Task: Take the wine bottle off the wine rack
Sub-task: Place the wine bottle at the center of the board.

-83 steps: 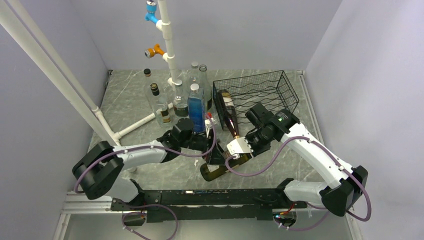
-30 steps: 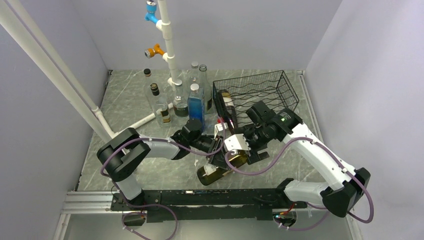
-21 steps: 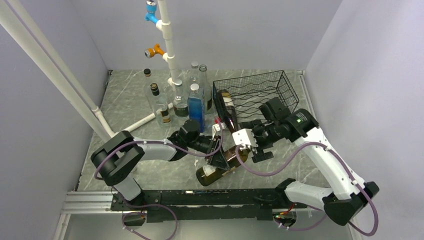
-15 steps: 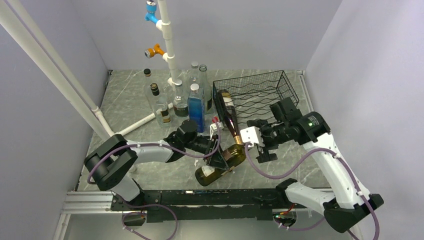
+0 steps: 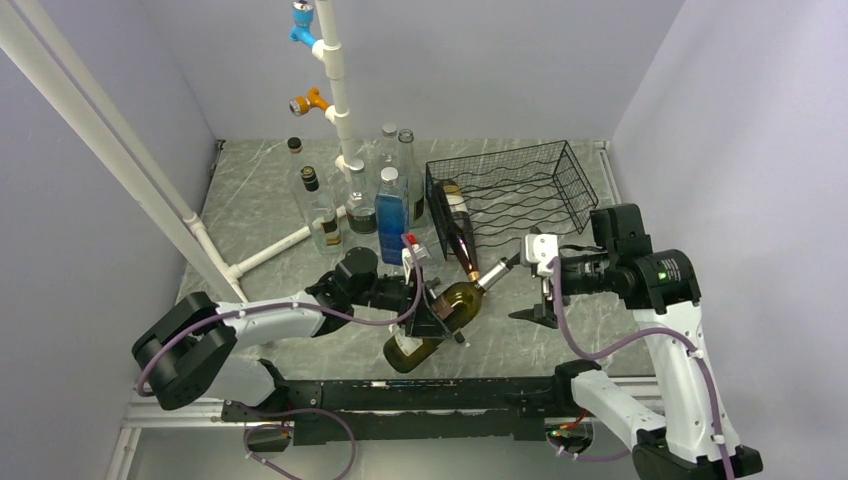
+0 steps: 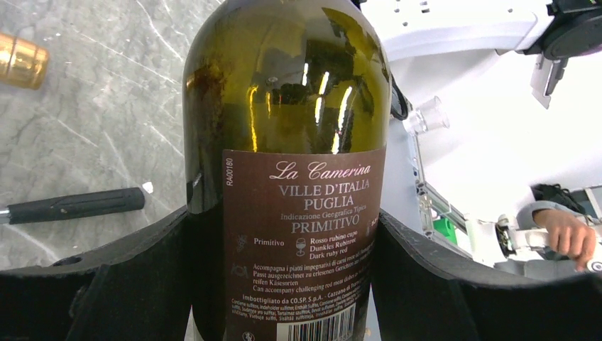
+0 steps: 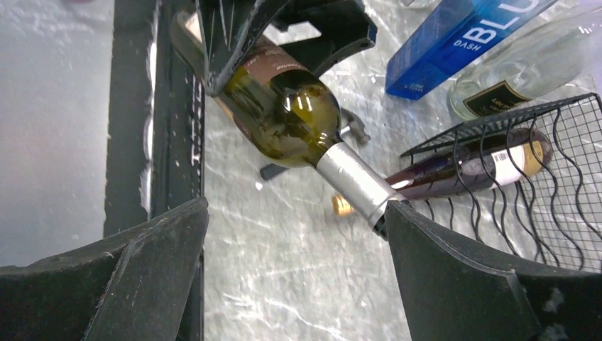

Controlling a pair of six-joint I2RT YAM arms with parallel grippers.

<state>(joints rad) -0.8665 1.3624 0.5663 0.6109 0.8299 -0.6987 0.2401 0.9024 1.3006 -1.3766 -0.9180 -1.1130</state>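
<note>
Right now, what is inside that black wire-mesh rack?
One dark glass wine bottle lies on its side at the left end of the black wire-mesh rack. Mesh partly covers its label.

Bright even light, glare on wine bottle (image 6: 284,92)

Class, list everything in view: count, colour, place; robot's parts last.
wine rack: one, black, far right of the table
dark bottle: one, dark, lying in rack's left side
green wine bottle: one, olive, tilted, near middle
clear bottles: five, clear, standing left of rack
blue bottle: one, blue, among them
gold neck foil: one, gold, on dark bottle's neck
pipe frame: one, white, back left
left gripper: one, black, shut on green wine bottle
right gripper: one, black, open, empty
</note>
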